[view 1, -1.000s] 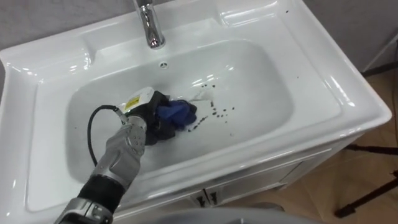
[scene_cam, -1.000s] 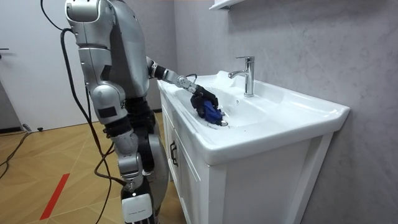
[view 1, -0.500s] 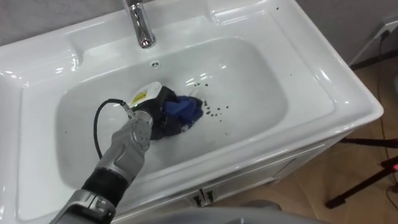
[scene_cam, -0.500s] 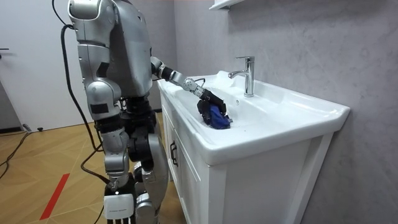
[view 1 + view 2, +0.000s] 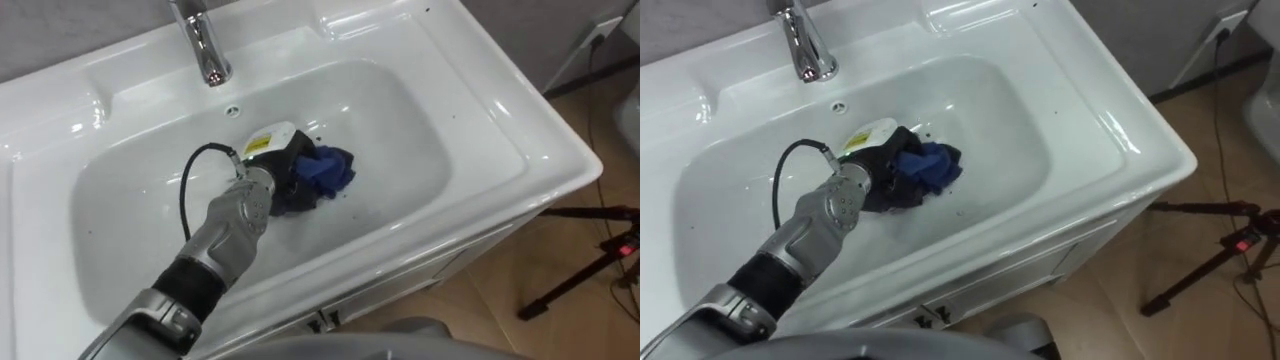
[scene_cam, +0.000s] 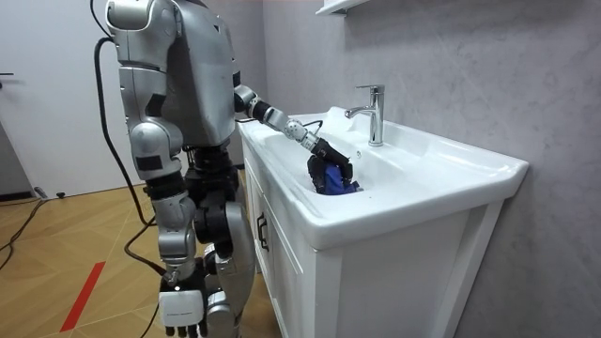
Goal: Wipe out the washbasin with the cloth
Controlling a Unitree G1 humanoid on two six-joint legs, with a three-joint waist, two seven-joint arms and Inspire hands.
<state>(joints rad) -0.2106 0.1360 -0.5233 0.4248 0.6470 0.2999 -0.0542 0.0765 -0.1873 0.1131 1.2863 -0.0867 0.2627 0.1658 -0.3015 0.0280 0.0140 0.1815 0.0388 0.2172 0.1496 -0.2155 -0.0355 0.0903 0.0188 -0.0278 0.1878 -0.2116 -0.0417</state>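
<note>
- The right hand (image 6: 178,317) is seen hanging beside the leg, fingers slack.
- A chrome tap (image 5: 205,45) is set at the basin's 12 o'clock.
- The left hand (image 5: 283,172) is clamped on the blue cloth (image 5: 328,170), which is bunched at its 3 o'clock, mid-basin.
- The cloth is judged light, soft and limp, best gripped at its crumpled middle.
- The basin (image 5: 480,140) is glossy, hard, rounded and probably slippery.

A chrome single-lever tap (image 5: 205,45) stands upright before a grey textured wall (image 6: 470,66). A white cabinet with dark door handles (image 6: 282,272) rests on a light wooden parquet floor (image 6: 84,253) marked with a red stripe (image 6: 83,296). Thin black tripod legs (image 5: 570,288) spread over the floor beside the cabinet.
</note>
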